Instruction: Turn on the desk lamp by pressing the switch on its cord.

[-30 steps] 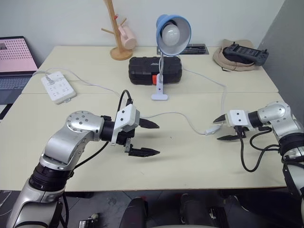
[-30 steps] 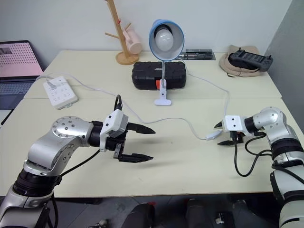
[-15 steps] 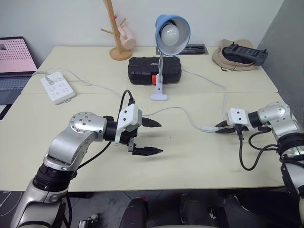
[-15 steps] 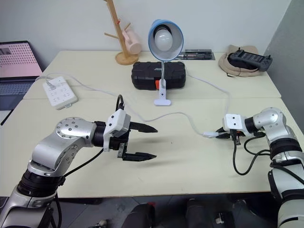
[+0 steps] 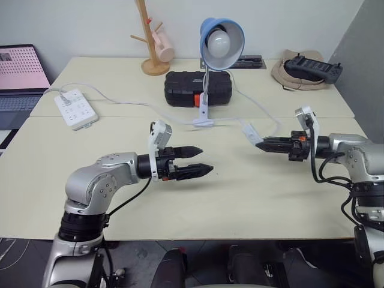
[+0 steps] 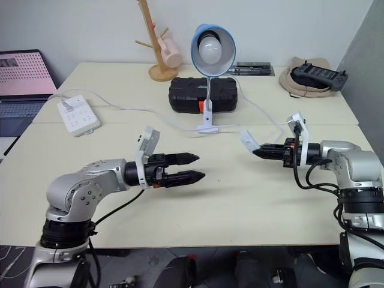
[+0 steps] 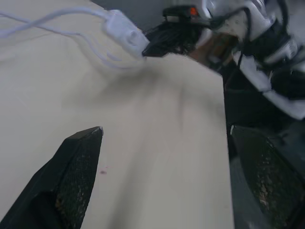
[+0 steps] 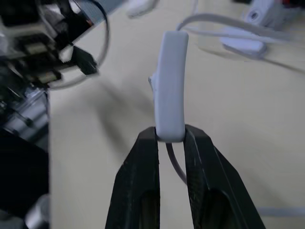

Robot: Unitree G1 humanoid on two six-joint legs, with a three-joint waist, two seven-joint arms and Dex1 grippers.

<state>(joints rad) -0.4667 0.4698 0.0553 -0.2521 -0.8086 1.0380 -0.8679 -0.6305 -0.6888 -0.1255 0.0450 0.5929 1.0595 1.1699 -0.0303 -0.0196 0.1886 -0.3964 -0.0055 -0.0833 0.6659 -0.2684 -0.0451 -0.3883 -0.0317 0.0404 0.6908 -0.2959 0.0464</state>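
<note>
So right now our right gripper (image 8: 170, 138) is clamped on just the tail end of the switch (image 8: 170, 86), holding it up off the table (image 5: 252, 198) with most of its body sticking out past the fingertips. Our left gripper (image 5: 201, 160) hovers mid-table with its jaws spread wide, pointing toward the switch but well apart from it. The desk lamp (image 5: 221, 42) stands at the back in front of the black case (image 5: 197, 87), bulb looks unlit, and the cord (image 5: 264, 110) loops from it to our right gripper. Our worry: with such a shallow pinch, any push on the rocker from the left could just swivel the switch or pop it out. Lifting further might also tug the cord taut and drag the light lamp over.
</note>
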